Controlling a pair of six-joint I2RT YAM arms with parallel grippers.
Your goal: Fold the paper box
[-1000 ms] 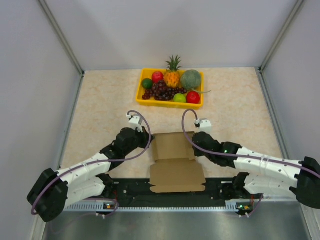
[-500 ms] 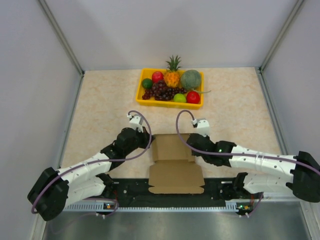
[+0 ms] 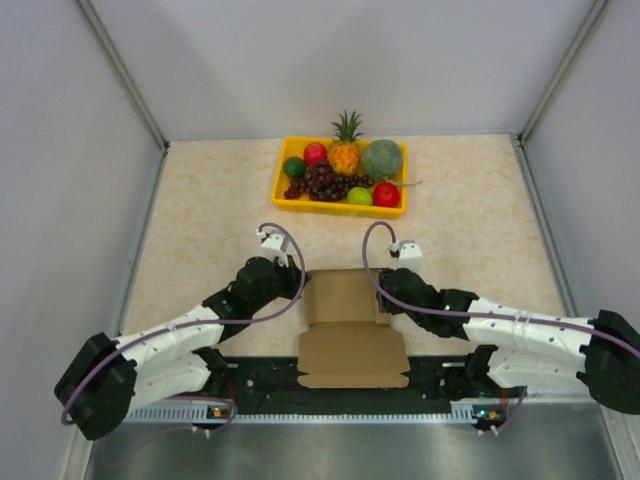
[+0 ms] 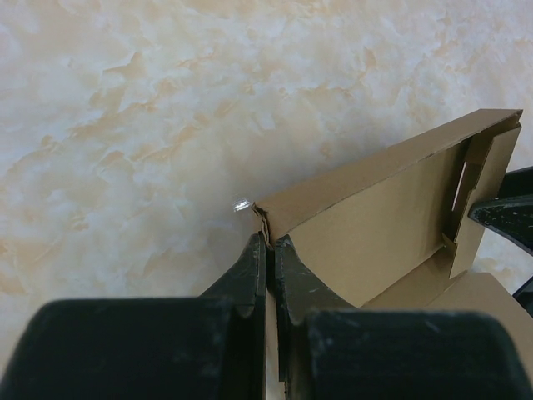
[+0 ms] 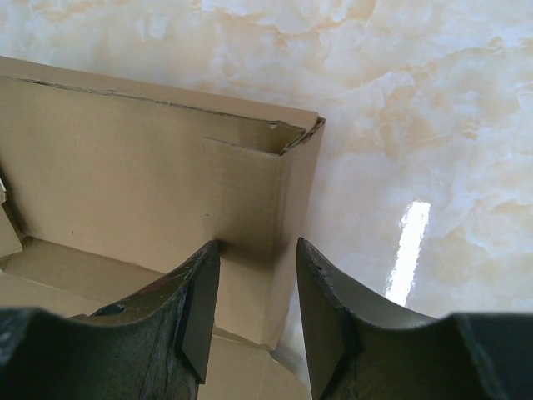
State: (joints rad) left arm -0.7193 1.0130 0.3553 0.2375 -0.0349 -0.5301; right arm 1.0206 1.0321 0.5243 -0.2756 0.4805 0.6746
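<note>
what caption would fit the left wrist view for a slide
Left hand pinching a raised corner of the half-folded paper box on the marbled table

Nothing readable is showing anywhere; the paper box (image 3: 345, 325) is showing only plain brown cardboard, no print, label or number.

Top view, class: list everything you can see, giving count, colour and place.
Paper box: one, brown, near edge between the arms, partly folded.
Tray: one, yellow, far middle of the table.
Pineapple: one, orange-yellow, in tray.
Melon: one, grey-green, in tray.
Grapes: one bunch, dark purple, in tray.
Red fruits: two, in tray.
Green fruits: two, in tray.
Table: one, beige marbled.
Left gripper: one, black, shut on the box's left wall.
Right gripper: one, black, open around the box's right wall.
</note>
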